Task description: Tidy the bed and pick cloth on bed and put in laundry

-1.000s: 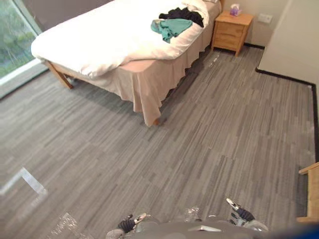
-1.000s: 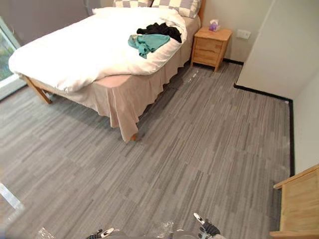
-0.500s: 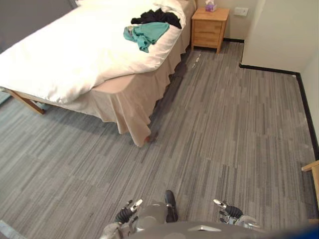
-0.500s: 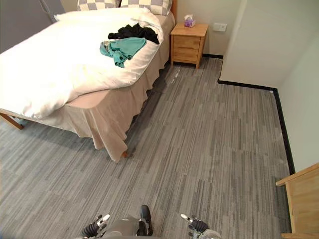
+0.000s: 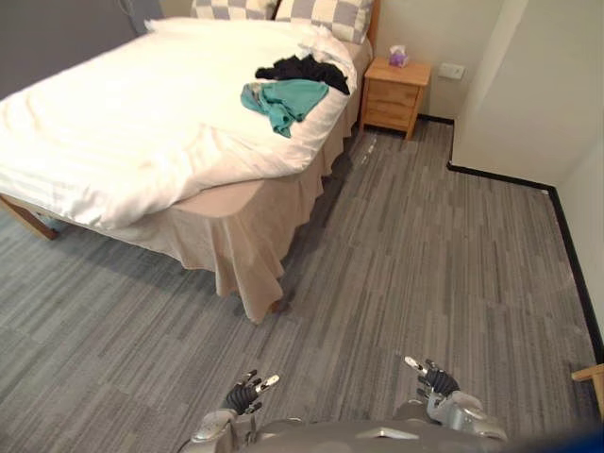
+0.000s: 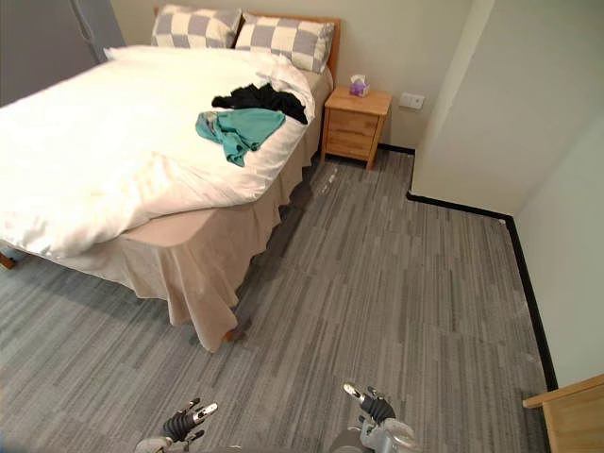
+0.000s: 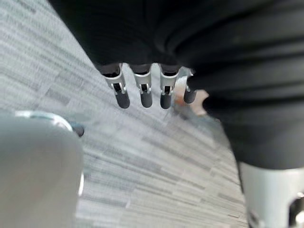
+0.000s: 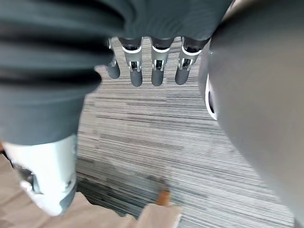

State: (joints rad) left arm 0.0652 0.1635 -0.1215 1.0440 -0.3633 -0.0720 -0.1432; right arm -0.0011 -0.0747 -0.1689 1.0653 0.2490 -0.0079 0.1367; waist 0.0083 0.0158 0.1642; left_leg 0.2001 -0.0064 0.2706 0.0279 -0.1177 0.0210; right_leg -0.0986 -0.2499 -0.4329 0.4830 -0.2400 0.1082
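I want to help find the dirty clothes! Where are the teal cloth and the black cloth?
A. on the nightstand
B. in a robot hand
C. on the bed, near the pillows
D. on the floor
C: the teal cloth and the black cloth lie together on the white bed, close to the checked pillows.

Left hand: low at the robot's left side, fingers straight, holding nothing. Right hand: low at right side, likewise.
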